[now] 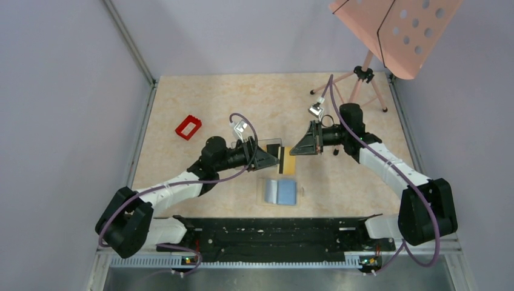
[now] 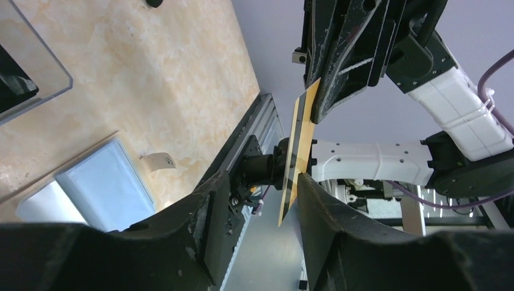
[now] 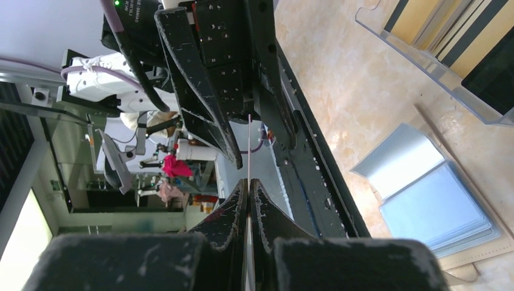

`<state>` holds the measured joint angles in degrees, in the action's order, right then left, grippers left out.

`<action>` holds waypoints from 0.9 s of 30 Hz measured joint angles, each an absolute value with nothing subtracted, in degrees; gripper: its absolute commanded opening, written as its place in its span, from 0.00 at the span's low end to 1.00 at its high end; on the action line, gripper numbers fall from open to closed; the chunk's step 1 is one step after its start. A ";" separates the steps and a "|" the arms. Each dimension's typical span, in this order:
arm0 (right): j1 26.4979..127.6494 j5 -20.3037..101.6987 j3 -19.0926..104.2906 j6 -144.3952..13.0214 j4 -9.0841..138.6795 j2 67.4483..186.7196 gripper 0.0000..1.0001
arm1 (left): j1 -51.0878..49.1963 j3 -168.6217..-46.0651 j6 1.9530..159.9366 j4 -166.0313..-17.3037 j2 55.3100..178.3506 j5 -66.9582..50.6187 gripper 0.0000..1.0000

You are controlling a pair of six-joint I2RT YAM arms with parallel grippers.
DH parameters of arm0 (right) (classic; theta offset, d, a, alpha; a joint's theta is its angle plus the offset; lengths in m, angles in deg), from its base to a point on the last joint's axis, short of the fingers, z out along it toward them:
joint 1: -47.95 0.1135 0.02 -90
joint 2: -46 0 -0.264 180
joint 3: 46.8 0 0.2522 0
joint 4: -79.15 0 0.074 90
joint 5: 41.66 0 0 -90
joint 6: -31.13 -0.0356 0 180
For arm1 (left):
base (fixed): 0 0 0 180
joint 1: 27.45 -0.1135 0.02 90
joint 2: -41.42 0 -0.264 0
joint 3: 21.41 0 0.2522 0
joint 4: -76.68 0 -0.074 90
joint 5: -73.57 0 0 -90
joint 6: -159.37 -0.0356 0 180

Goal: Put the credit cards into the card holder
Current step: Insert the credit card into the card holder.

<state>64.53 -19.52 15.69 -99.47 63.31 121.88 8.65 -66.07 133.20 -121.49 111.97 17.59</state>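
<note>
Beige tabletop [image 1: 339, 109], walled closely left and right. A hand-over is judged in hand: the right gripper [image 3: 249, 182] is clenched on a yellow-gold credit card [image 2: 297, 151] above mid-tabletop, and the left gripper [image 2: 260, 179] is released, jaws apart around it. The card holder [image 1: 280, 191] lies opened toward the near edge, so a lowering there is called for. The clear box [image 1: 270, 144] just beyond must be avoided.

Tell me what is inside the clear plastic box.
In the right wrist view, the clear box holds several gold and black credit cards, packed together. Their number cannot be told: the picture's edge cuts them off, and from above the left arm covers part of the box.
</note>
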 measured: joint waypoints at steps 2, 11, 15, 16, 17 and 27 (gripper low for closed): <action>64.53 -19.60 15.69 -99.62 63.50 121.88 0.00 | 8.72 -66.07 133.68 -123.06 112.86 18.70 0.45; 64.53 -19.63 15.21 -99.58 63.66 122.62 0.00 | 9.44 -66.07 135.86 -127.80 116.03 23.38 0.11; 64.53 -19.63 15.02 -99.12 63.24 123.34 0.15 | 9.48 -66.09 136.35 -129.16 116.12 24.65 0.00; 64.50 -19.60 15.00 -98.90 62.98 123.50 0.25 | 9.48 -66.09 136.43 -129.40 116.23 24.82 0.00; 64.46 -19.39 15.00 -98.60 62.45 123.54 0.34 | 9.48 -66.09 136.56 -129.49 116.43 24.96 0.00; 64.44 -7.76 14.95 -87.47 47.42 123.63 0.60 | 11.84 -64.15 133.79 -121.14 112.93 19.80 0.00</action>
